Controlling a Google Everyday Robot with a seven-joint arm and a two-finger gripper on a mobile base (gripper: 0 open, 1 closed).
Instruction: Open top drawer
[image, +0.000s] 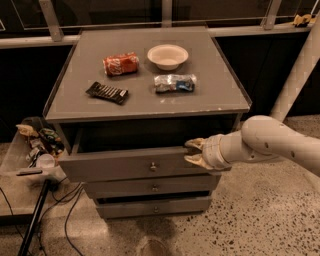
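- The top drawer (120, 165), under the worktop (220, 95), stands partly out, with a dark gap above its front.
- Its knob (153, 165) sits untouched at mid-front.
- The gripper (192, 152) is at the front's right upper edge. Its fingers (196, 144) are apart and straddle the rim, seemingly to hook and pull.

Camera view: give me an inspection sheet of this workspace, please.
Surface: grey cabinet top, level.
Job's things: top drawer partly pulled out; knob untouched.
Clutter: red can on its side, white bowl, dark snack bar, blue packet, all on the top.
Gripper: gripper at the drawer front's upper right edge.
Cables: black cables on the floor, left.
Surroundings: bin of odds at left; speckled floor.
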